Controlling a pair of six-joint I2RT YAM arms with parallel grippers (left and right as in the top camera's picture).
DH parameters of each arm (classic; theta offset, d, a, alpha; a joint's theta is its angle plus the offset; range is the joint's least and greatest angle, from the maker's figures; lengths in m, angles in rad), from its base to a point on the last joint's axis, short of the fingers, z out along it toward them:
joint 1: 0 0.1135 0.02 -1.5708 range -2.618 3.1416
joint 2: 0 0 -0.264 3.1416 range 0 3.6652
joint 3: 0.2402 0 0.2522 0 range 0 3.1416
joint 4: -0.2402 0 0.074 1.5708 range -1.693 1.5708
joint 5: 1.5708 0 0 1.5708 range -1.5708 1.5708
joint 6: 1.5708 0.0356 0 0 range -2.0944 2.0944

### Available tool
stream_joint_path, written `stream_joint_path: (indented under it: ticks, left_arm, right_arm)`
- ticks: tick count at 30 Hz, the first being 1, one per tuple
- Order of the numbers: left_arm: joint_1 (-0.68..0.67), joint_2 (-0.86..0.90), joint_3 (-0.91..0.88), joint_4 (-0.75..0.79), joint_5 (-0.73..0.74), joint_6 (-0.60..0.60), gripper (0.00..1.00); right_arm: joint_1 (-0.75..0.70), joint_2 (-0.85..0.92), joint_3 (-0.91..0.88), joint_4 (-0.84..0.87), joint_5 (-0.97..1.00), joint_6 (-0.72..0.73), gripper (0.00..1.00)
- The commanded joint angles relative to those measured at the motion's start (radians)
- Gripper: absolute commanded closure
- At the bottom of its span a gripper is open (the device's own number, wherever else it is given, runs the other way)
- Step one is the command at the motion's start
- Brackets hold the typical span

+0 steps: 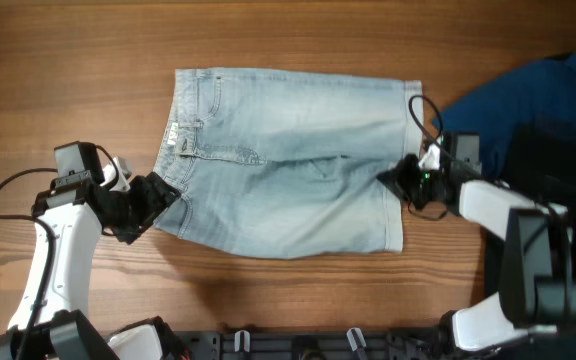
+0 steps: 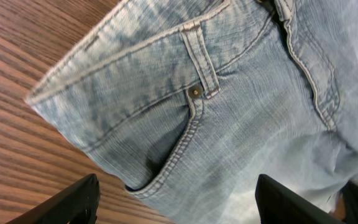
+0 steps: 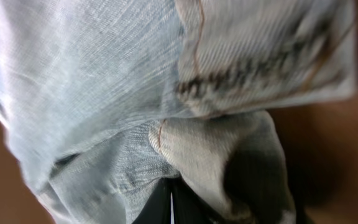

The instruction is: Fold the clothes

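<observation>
Left gripper (image 2: 178, 190) first: jaws spread wide, one black finger (image 2: 73, 202) at each lower corner of the wrist view, nothing pinched. Straight ahead of it are the shorts (image 1: 288, 170), with the front pocket opening (image 2: 173, 149), a brass rivet (image 2: 195, 92) and a belt loop (image 2: 201, 59) just beyond the tips. The waistband (image 2: 104, 56) corner is off to its left, over bare wood.

Over to the right gripper (image 3: 171, 202): it is pressed together on denim, with a thick cuffed hem (image 3: 229, 155) bunched right above it and filling its camera. From overhead, that gripper sits at the hem end between the two legs, and the left one is at the waistband's near corner. The shorts lie flat on the table (image 1: 68, 60), spanning the gap between both. Behind the right gripper lies a dark blue cloth (image 1: 538, 95).
</observation>
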Motion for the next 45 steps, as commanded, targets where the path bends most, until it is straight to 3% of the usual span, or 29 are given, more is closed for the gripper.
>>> stream_joint_path:
  ticks: [1,7,10,12,14,16,18,24,29,36,38,40,42,45]
  left_arm:
    - [0.002,-0.013,0.018,0.003,0.031,0.006,0.18]
    - [0.002,-0.013,0.018,0.003,0.031,0.006,0.18]
    - [0.002,-0.013,0.018,0.006,0.031,0.006,0.18]
    - [0.002,-0.013,0.018,0.007,0.031,0.006,0.19]
    - [0.002,-0.013,0.018,0.007,0.031,0.006,0.19]
    - [0.002,-0.013,0.018,0.006,0.031,0.006,0.19]
    - [0.002,-0.013,0.018,-0.007,0.022,0.024,0.19]
    - [0.002,0.001,0.017,-0.076,-0.166,0.027,0.13]
    - [0.002,0.059,-0.031,0.019,-0.182,-0.075,0.38]
    - [0.002,0.228,-0.051,0.095,-0.181,-0.100,0.50]
    - [0.002,0.260,-0.051,0.102,-0.181,-0.100,0.59]
    - [0.002,0.274,-0.051,0.110,-0.175,-0.100,0.74]
    - [0.002,0.274,-0.051,0.128,-0.117,-0.100,0.93]
    - [0.002,0.272,-0.051,0.151,0.027,-0.100,0.96]
  right_arm:
    - [-0.008,0.141,0.033,-0.029,0.244,-0.001,0.96]
    - [-0.043,0.045,0.227,-0.373,0.190,-0.217,0.81]
    - [-0.051,-0.061,0.241,-0.514,0.200,-0.249,0.83]
    - [-0.048,-0.081,0.240,-0.596,0.297,-0.246,0.90]
    - [-0.050,-0.074,0.225,-0.625,0.430,-0.217,0.89]
    - [-0.051,-0.074,0.222,-0.618,0.378,-0.250,0.78]
    - [-0.051,-0.094,0.222,-0.623,0.203,-0.378,0.67]
    - [-0.051,-0.264,0.222,-0.810,0.137,-0.459,0.56]
    - [-0.051,-0.422,0.222,-0.925,0.039,-0.455,0.49]
    - [-0.049,-0.443,0.206,-1.019,0.035,-0.459,0.39]
    - [-0.049,-0.443,0.204,-1.018,0.035,-0.458,0.38]
    - [-0.049,-0.441,0.194,-1.008,0.043,-0.457,0.35]
    - [-0.049,-0.437,0.156,-0.961,0.045,-0.453,0.32]
    - [-0.049,-0.417,0.058,-0.871,0.053,-0.369,0.30]
